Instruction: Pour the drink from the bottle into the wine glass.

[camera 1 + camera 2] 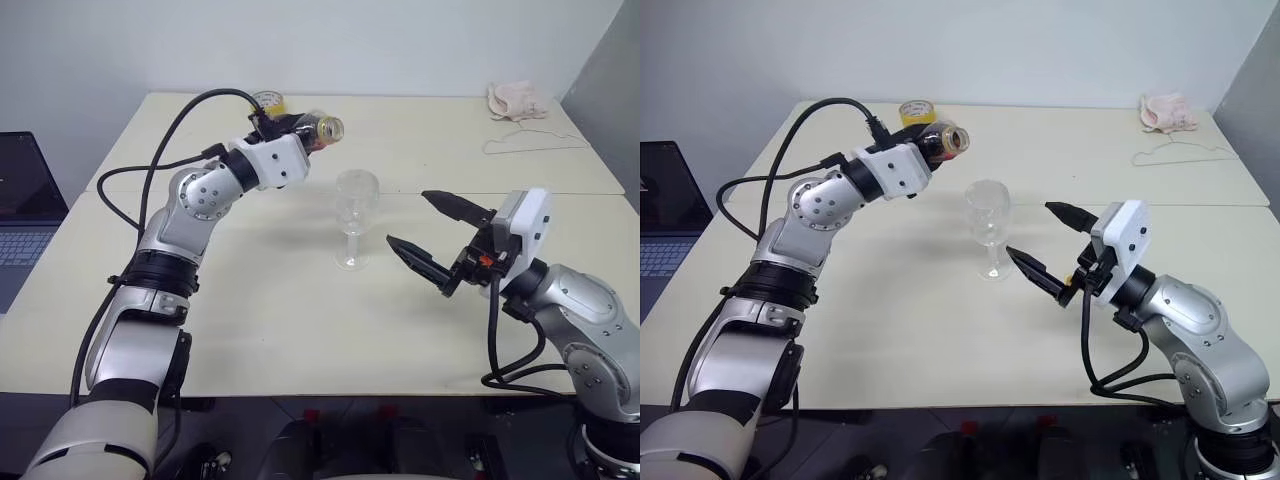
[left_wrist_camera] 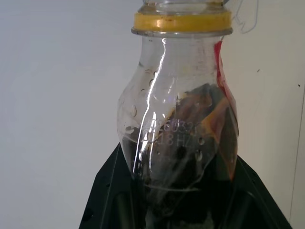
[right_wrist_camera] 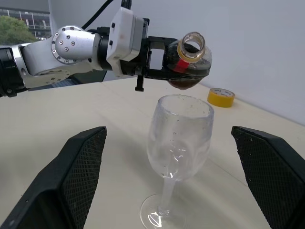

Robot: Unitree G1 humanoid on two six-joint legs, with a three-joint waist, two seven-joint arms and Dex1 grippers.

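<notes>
My left gripper [image 1: 297, 134] is shut on the bottle [image 1: 320, 129], holding it raised and tipped almost level. Its open, capless mouth with a yellow ring [image 3: 191, 46] faces the wine glass side. The dark drink [image 3: 184, 84] pools in the bottle's lower belly. The clear wine glass [image 1: 356, 204] stands upright on the table, below and just right of the bottle's mouth, and its bowl [image 3: 179, 136] looks empty. My right gripper [image 1: 408, 218] is open on the glass's right, with its black fingers [image 3: 66, 176] pointing at the glass and apart from it.
A yellow tape roll [image 1: 915, 110] lies at the table's far edge behind the bottle. A pink cloth [image 1: 515, 100] and a wire hanger [image 1: 535, 140] sit at the far right. A laptop [image 1: 20, 200] stands off the table's left side. The pale table [image 1: 300, 320] has bare room in front.
</notes>
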